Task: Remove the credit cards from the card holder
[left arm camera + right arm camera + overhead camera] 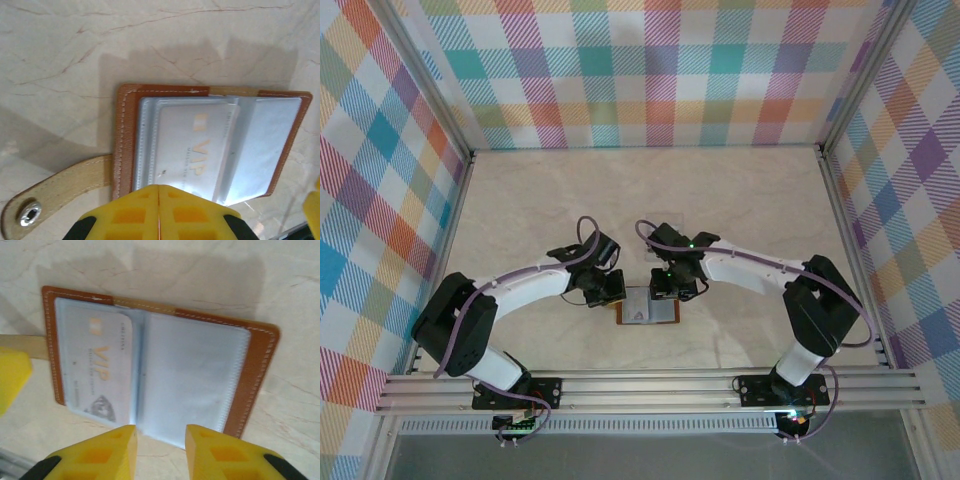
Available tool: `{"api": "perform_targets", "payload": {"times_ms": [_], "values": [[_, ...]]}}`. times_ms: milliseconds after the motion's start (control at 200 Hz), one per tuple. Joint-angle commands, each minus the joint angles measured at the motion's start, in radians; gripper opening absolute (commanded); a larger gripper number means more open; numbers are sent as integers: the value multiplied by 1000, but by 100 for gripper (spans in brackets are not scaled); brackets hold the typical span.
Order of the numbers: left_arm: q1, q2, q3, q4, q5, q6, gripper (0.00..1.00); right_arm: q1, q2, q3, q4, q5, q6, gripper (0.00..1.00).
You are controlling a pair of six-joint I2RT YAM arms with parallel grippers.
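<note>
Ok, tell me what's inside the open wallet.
One pale VIP card sits in a clear sleeve on the wallet's strap side. The other sleeve looks empty; anything beneath is hidden.

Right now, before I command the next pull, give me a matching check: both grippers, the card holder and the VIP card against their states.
Things:
1. left gripper
2. right gripper
3. card holder
4. VIP card

States:
A. lying open on the table
B. jaws apart
C. tucked in a clear sleeve
D. jaws shut together

Pairs: 1-D, 2-B, 3-A, 4-C
</note>
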Motion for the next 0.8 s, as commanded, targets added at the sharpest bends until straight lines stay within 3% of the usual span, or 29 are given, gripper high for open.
{"api": "perform_targets", "payload": {"times_ms": [0, 350, 795], "values": [[-19, 31, 28, 7, 34, 0, 8, -27, -6, -55, 139, -183, 43, 29], [-25, 110, 19, 22, 30, 12, 8, -49, 71, -65, 229, -288, 52, 24], [-25, 139, 6, -3, -6, 22, 8, -55, 128, -86, 281, -301, 51, 23]]}}
